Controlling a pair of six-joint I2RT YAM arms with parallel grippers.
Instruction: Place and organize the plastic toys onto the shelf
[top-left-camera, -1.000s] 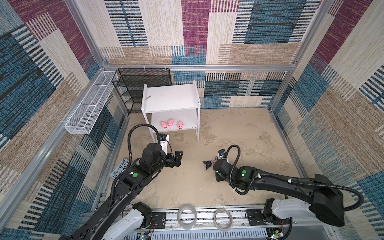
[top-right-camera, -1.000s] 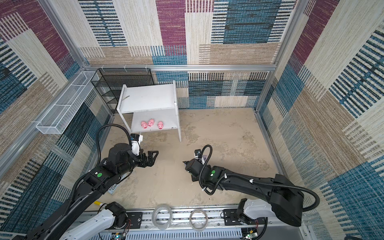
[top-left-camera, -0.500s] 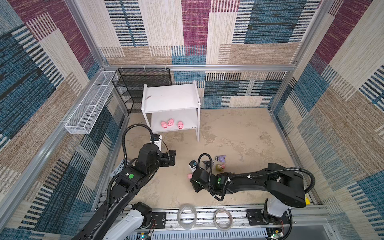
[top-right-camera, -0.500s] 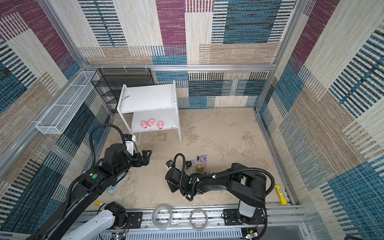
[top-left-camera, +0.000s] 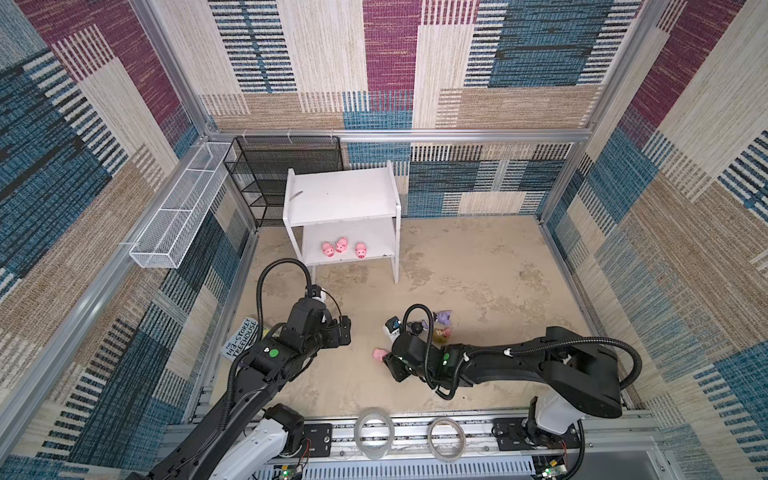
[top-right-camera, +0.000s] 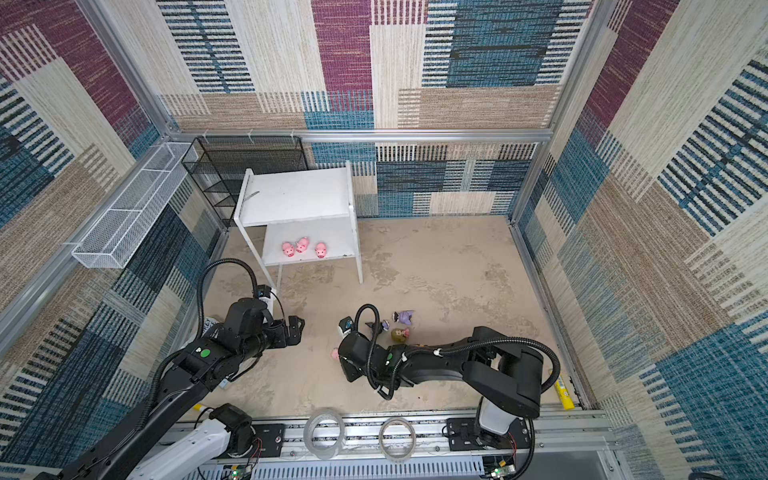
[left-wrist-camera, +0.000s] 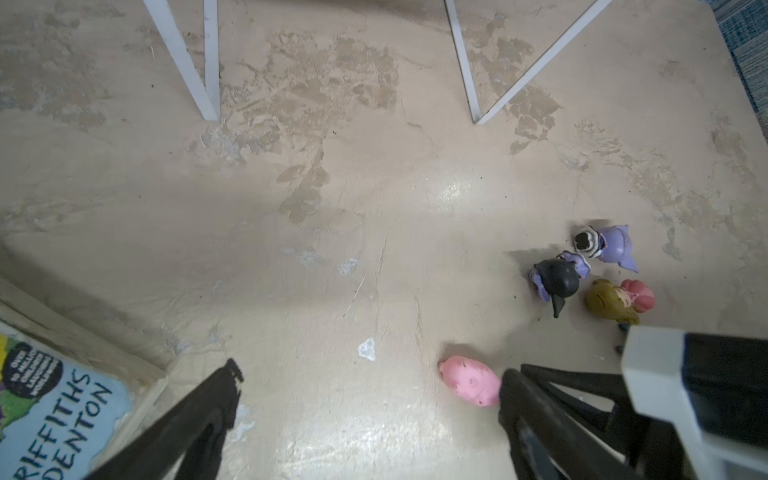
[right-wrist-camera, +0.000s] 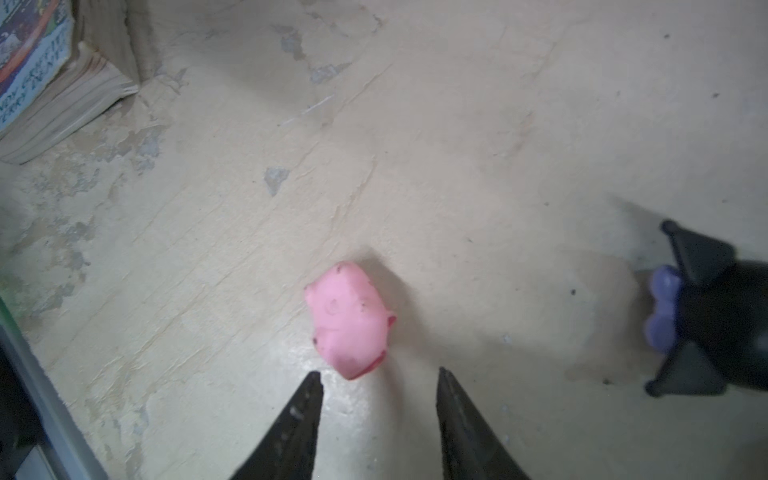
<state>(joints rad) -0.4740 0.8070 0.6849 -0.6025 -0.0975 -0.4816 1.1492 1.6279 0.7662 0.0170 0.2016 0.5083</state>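
Book (top-left-camera: 242, 343) marked "143-STOREY TREEHOUSE" lies apart from pink pig (top-left-camera: 379, 354).

Three pigs (top-left-camera: 340, 248) are set on the shelf's (top-left-camera: 340, 195) lower board. A fourth pig (right-wrist-camera: 347, 320) is laid just before the right claw (right-wrist-camera: 378, 372).

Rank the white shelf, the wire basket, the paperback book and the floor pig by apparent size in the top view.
Largest to smallest:
1. white shelf
2. white wire basket
3. paperback book, partly hidden by the left arm
4. pink pig on the floor, clearly smallest
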